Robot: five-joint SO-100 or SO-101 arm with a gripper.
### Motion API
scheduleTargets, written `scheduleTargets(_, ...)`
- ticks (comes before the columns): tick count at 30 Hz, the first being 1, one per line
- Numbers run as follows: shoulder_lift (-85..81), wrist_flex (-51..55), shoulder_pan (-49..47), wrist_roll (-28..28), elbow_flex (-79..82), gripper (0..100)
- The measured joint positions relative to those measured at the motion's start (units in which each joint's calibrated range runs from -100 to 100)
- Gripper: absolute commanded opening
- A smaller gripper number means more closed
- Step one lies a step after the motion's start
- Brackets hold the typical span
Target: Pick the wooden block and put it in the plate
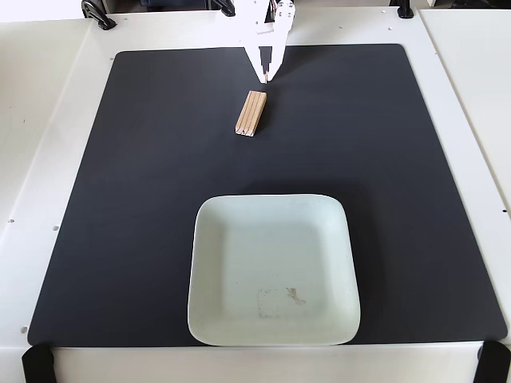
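Black mat [144,199] covers white table [40,120]; black clamps [98,13] along its edges.

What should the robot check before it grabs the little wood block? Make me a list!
1. Block free to grab: ok, it lies alone on the black mat, nothing touching it.
2. Hand near the block: ok, its tips sit just past the block's far end.
3. Hand open wide enough: not ok, the fingers look shut, tips together.
4. Hand lined up over the block: not ok, it is beyond the end, not above the middle.
5. Plate ready: ok, nothing in it, only a faint smudge.
6. Path from block to plate: ok, bare mat between them.
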Motion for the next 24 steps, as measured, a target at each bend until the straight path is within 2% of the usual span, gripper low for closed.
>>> scheduleTargets(24,0.0,0.0,0.6,0.0,0.0,1)
